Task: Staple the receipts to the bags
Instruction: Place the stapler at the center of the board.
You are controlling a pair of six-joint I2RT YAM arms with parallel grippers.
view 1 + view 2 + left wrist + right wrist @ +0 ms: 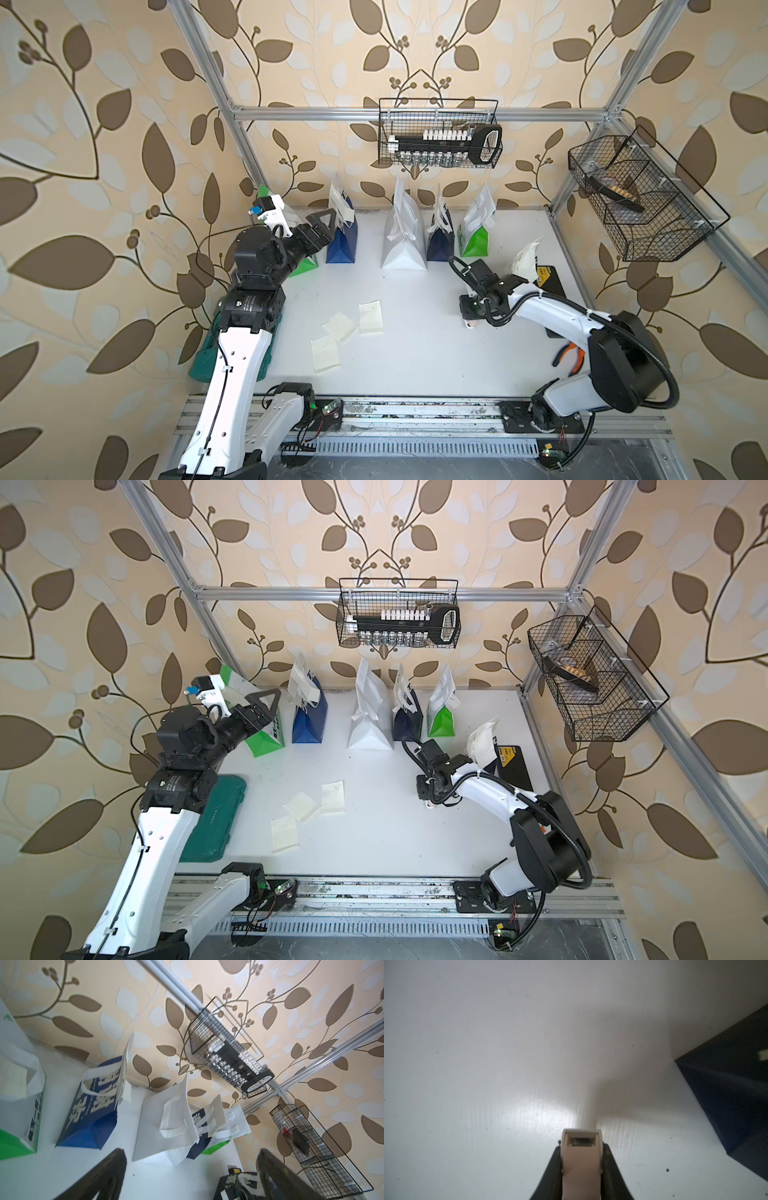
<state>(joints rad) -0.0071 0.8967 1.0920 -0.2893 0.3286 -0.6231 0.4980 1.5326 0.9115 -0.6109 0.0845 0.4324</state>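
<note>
**Stapling midway, receipts loose**

In both top views, three pale cream paper receipts (pixel 370 317) lie loose on the white table (pixel 415 365), well apart from the row of paper bags (pixel 404 245). In the left wrist view, the left gripper (pixel 189 1178) is spread wide, empty. In the right wrist view, a beige-and-white stapler (pixel 580 1169) is pinched by the right gripper (pixel 582 1147) beside a navy bag (pixel 726 1095). Fetching a loose receipt is judged next.

five bags (pixel 404 249) in a row at table (pixel 419 365) back, three receipts (pixel 370 318) before them, sixth bag (pixel 227 1185) perhaps lying right

White table (pixel 415 365) carries standing bags (pixel 403 249), three loose receipts (pixel 370 318), a teal case (pixel 212 816).
</note>
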